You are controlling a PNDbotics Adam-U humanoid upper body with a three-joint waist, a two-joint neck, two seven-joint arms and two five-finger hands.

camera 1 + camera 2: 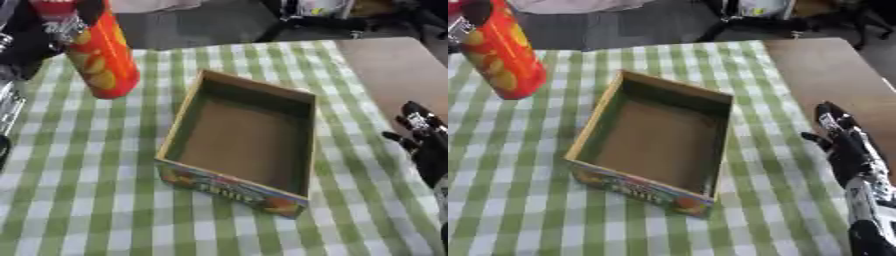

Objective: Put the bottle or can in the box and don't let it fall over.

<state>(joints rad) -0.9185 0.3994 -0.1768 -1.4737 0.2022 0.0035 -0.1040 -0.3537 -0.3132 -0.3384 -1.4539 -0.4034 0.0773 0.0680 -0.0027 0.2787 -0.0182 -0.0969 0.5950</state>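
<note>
Left hand (54, 22) gripping can (103, 57), box (248, 131) empty

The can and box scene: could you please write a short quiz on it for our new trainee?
1. True or false: the can already stands inside the box.
2. Which robot hand holds the can: A) left B) right?
3. Fill in: the box sits on a green-and-white checked ____.

Key:
1. False: the can is up at the box's upper left, outside it, and the box holds nothing.
2. A: the left robot hand grips the can near its top. The right robot hand rests open at the right edge.
3. Cloth.
</note>
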